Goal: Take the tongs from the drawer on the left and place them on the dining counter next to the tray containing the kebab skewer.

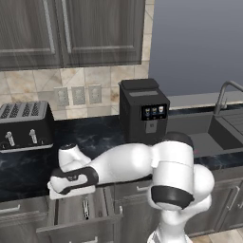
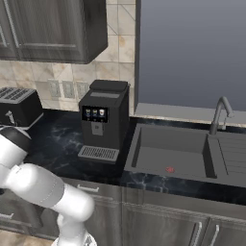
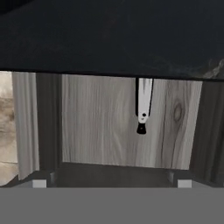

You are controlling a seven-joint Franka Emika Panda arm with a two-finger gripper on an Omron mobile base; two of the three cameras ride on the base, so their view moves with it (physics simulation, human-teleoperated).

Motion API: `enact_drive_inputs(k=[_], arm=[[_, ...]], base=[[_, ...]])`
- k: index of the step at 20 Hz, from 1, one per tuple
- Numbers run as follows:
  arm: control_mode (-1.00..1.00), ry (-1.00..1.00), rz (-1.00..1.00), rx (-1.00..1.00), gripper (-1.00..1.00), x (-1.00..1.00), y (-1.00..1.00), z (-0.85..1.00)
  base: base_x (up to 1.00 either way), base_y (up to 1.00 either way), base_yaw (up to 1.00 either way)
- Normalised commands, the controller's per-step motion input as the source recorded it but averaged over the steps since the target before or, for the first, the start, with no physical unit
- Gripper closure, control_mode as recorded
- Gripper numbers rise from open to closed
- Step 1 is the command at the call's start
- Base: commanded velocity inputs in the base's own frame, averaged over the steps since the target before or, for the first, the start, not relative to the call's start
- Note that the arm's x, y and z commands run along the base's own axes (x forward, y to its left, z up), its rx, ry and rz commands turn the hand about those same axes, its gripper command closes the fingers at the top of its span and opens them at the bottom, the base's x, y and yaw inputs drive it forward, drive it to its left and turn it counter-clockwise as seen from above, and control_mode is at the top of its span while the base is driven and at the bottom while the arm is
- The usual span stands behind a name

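tongs (image 3: 143, 105) in open drawer (image 3: 105, 122), beyond spread fingers (image 3: 39, 184)

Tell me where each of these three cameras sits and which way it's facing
Left base view: behind the arm's left, looking down at the open drawer holding the tongs; the white arm crosses to the gripper.
Right base view: behind its right, facing the coffee machine and sink; elbow at lower left.
Hand view: on the hand, looking into the drawer at the tongs; open fingertips at the bottom.
Both base views share the toaster.
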Motion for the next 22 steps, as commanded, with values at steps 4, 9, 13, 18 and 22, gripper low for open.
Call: enact_drive_inputs(k=[4, 9, 13, 18, 22], arm=[[-1.0, 0.03, 0.0, 0.0, -1.0, 0.0, 0.0, -0.14], [-1.0, 0.01, 0.0, 0.0, -1.0, 0.0, 0.0, -0.17], [-1.0, 0.0, 0.0, 0.0, -1.0, 0.0, 0.0, -0.22], [-1.0, 0.0, 0.0, 0.0, -1.0, 0.0, 0.0, -0.29], [-1.0, 0.0, 0.0, 0.0, -1.0, 0.0, 0.0, -0.26]], base=[[0.0, 0.0, 0.0], [0.0, 0.0, 0.0], [0.0, 0.0, 0.0], [0.0, 0.0, 0.0], [0.0, 0.0, 0.0]])
